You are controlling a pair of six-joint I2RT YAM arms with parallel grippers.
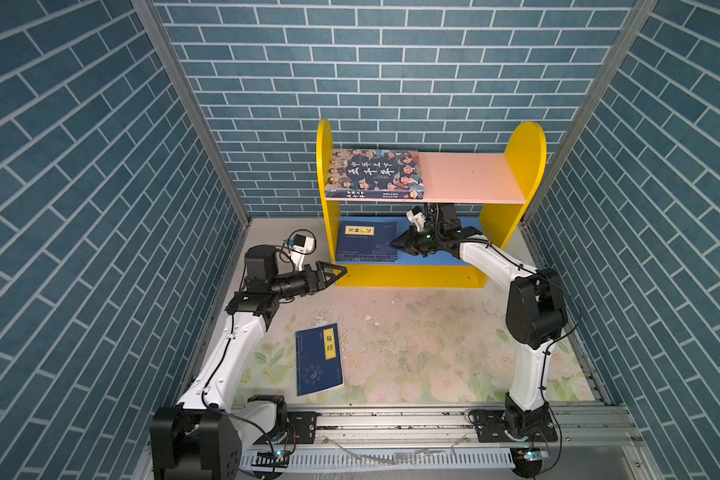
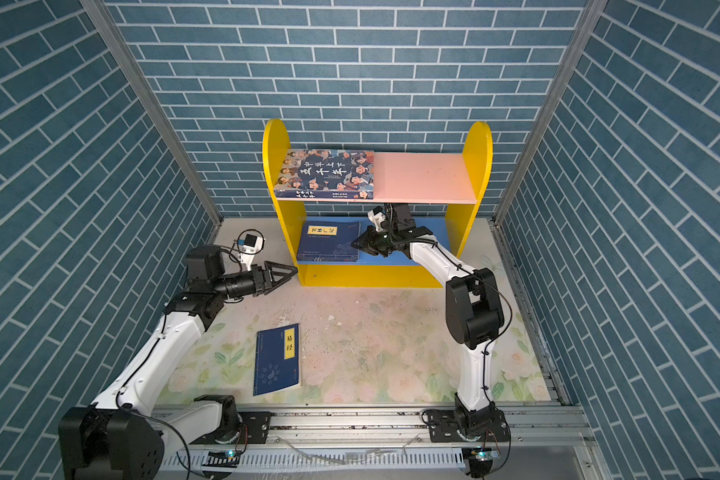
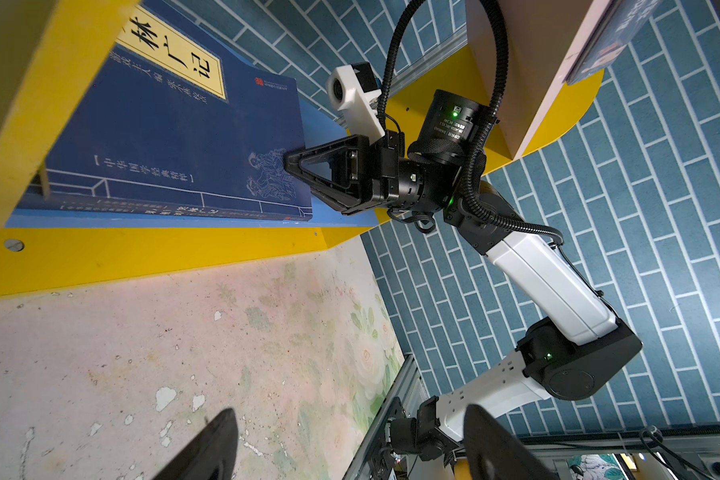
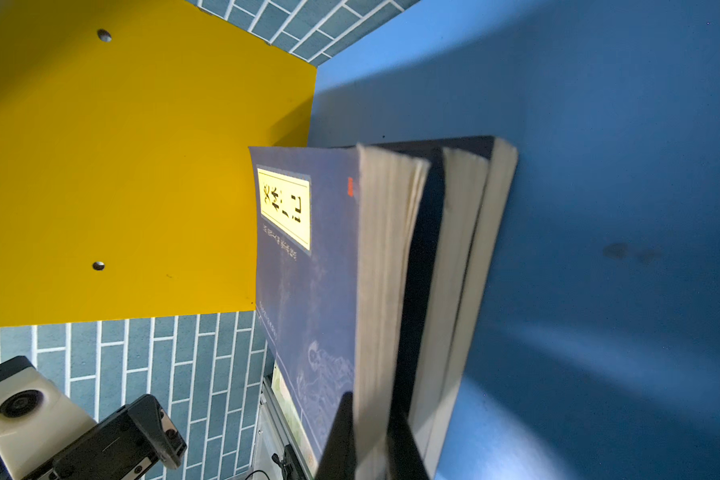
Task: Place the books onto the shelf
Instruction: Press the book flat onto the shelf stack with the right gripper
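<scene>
The right gripper (image 1: 398,245) clamps the top book (image 1: 364,245) of the stack (image 4: 470,257) on the shelf's (image 1: 524,166) blue board (image 1: 445,258), probably squaring it up. The left gripper (image 1: 341,272) hangs spread, empty; 1 loose book (image 1: 319,359) lies on the table (image 1: 412,340).

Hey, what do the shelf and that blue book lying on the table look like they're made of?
Shelf: probably painted wood-composite board with a smooth matte finish; flat, evenly coloured yellow, pink and blue panels, with screw heads in the side. Blue book: paper pages under a thin card cover, seemingly slightly sheeny; pale page edges show along its side.
</scene>
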